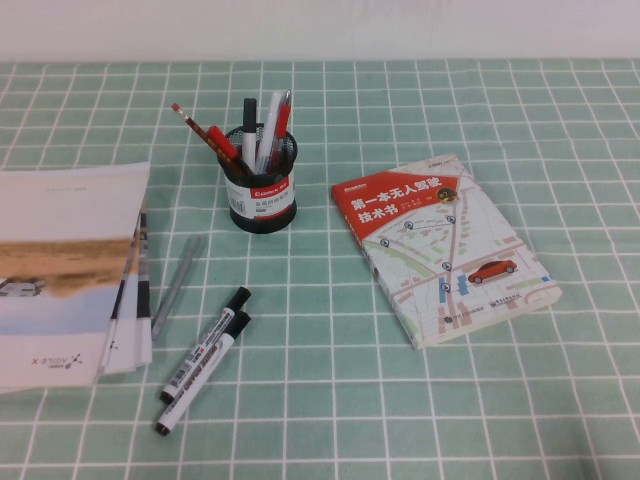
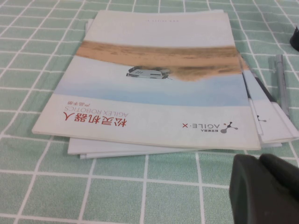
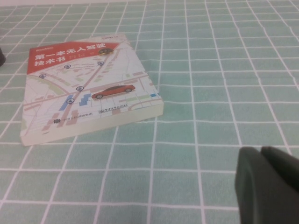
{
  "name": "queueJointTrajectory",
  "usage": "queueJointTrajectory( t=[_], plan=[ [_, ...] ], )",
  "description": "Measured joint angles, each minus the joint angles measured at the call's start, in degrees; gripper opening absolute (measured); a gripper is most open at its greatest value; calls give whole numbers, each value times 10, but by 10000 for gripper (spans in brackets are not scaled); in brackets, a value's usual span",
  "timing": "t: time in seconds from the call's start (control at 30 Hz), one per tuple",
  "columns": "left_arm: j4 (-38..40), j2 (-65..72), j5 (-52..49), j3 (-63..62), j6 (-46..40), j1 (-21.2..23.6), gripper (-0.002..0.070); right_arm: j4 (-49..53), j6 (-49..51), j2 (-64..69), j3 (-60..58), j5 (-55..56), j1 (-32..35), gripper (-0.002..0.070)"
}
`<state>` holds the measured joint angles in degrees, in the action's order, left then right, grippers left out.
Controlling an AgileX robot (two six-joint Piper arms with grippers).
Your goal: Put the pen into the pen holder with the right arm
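Observation:
Two alike markers with white barrels and black caps lie side by side on the green checked cloth, the pen [image 1: 207, 343] and its twin [image 1: 203, 372], at the front left in the high view. The black mesh pen holder [image 1: 260, 195] stands behind them, with red pens and a black-capped marker in it. Neither arm shows in the high view. My right gripper [image 3: 261, 153] is shut and empty, low over bare cloth near the book [image 3: 84, 93]. My left gripper [image 2: 259, 161] is shut and empty, just in front of the booklets [image 2: 154, 88]. No marker shows in either wrist view.
A stack of booklets [image 1: 60, 270] lies at the left edge. A slim grey pen [image 1: 177, 285] lies between the booklets and the markers and also shows in the left wrist view [image 2: 281, 81]. A book with a red and map cover [image 1: 445, 245] lies right of the holder.

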<state>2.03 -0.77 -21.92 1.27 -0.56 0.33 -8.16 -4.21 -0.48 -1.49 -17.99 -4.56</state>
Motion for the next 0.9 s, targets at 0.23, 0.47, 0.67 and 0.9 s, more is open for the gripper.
queueJointTrajectory(
  t=[0.23,0.47,0.67,0.9],
  plan=[
    [0,0,0,0,0,0,-4,0,0,0,0,2,0,-20],
    [0,0,0,0,0,0,-4,0,0,0,0,3,0,-20],
    [0,0,0,0,0,0,-4,-11,0,0,0,5,0,-20],
    [0,0,0,0,0,0,-4,-160,0,0,0,62,0,-20]
  ],
)
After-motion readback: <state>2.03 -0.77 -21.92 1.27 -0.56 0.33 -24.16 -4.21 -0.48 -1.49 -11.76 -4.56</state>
